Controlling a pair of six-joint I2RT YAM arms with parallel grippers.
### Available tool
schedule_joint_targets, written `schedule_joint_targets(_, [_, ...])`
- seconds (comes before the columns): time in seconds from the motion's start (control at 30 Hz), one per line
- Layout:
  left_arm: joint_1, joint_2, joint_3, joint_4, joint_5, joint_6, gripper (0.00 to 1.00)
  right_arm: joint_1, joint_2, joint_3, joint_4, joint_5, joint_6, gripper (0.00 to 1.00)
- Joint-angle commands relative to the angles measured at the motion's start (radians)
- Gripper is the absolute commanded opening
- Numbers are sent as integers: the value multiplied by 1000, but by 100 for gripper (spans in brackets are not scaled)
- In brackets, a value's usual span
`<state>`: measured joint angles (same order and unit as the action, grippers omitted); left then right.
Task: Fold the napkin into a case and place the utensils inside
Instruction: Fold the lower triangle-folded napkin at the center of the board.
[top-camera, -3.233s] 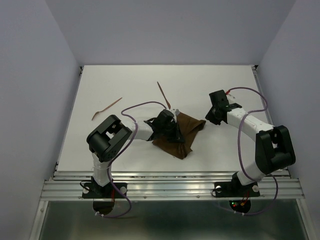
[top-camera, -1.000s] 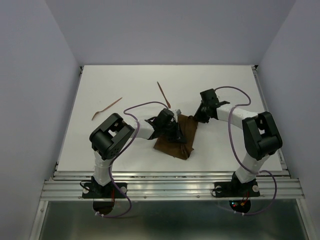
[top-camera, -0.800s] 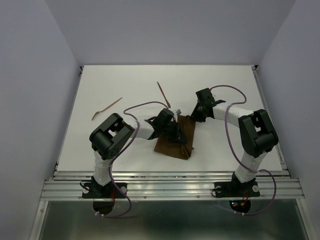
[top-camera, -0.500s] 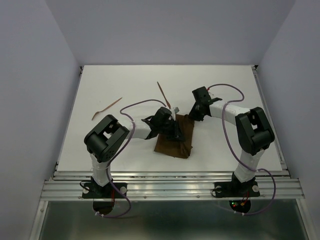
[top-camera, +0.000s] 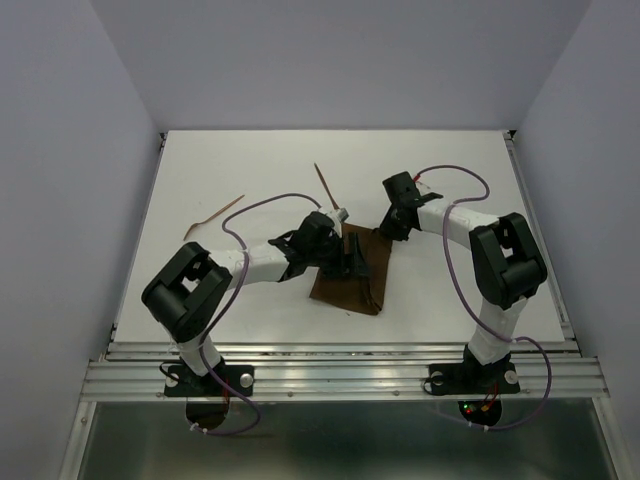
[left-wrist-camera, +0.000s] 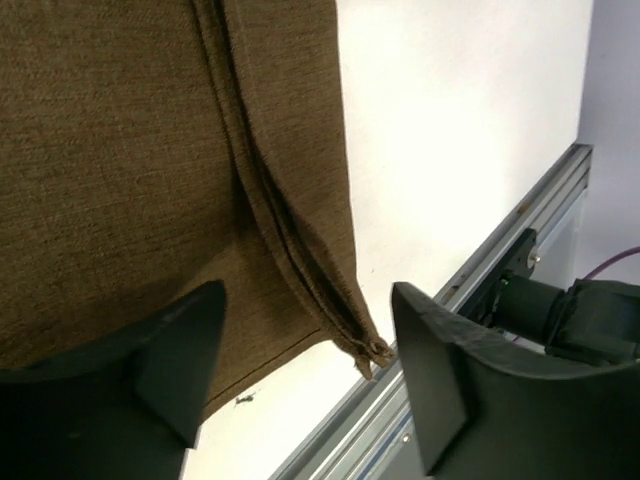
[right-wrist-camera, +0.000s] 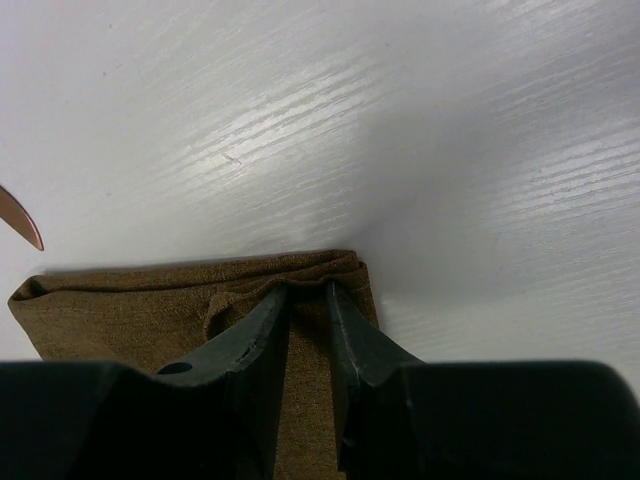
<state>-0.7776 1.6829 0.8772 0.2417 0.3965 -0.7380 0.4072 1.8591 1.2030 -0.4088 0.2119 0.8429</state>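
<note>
Brown napkin (top-camera: 362, 278) pinched at its far edge by my right gripper (right-wrist-camera: 308, 300), left gripper (left-wrist-camera: 305, 345) spread above it: I'd lay the fold squarely, edges aligned.

Soft, even light is filling the top view; the white table (top-camera: 250, 180) is looking bright, with only faint shadows. In the right wrist view, streaky sheen is crossing the table from 9 to 3 o'clock, a grey shadow is pooling at centre above the napkin (right-wrist-camera: 130, 300), and the right gripper (right-wrist-camera: 308, 295) is blurring at 6 o'clock. In the left wrist view, the weave is showing crisp at 11 o'clock, while the left gripper (left-wrist-camera: 307, 305) is sitting dark and soft at 6 o'clock.
</note>
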Motion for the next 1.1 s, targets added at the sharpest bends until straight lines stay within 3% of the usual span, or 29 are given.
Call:
schedule_joint_targets(0.0, [-17,-38,45,-53,-34,34,82,4,41,4,-91,63,-15,28])
schedule_joint_targets(0.07, [-32,-11,84,-119,-54,46,86,4,46,9,-90,60,-11,28])
schedule_joint_targets(0.33, [-60,67,91,-104,20,14,83,4,49,15,-85,52,-11,28])
schedule_joint_targets(0.53, [-77,112,92,-97,50,2,67,4,46,18,-84,57,-10,28])
schedule_joint_targets(0.63, [-86,121,94,-94,61,6,63,4,46,20,-85,57,-11,28])
schedule_joint_targets(0.73, [-92,117,91,-78,80,5,44,4,48,20,-85,61,-15,28])
schedule_joint_targets(0.77, [-91,115,89,-76,84,6,20,4,48,20,-85,63,-16,28])
schedule_joint_targets(0.8, [-89,115,91,-74,93,9,6,4,48,20,-85,63,-16,27])
schedule_joint_targets(0.83, [-89,112,94,-70,123,11,0,4,48,18,-87,67,-16,27])
schedule_joint_targets(1.07, [-74,58,88,-123,124,22,0,4,66,27,-99,81,-38,27])
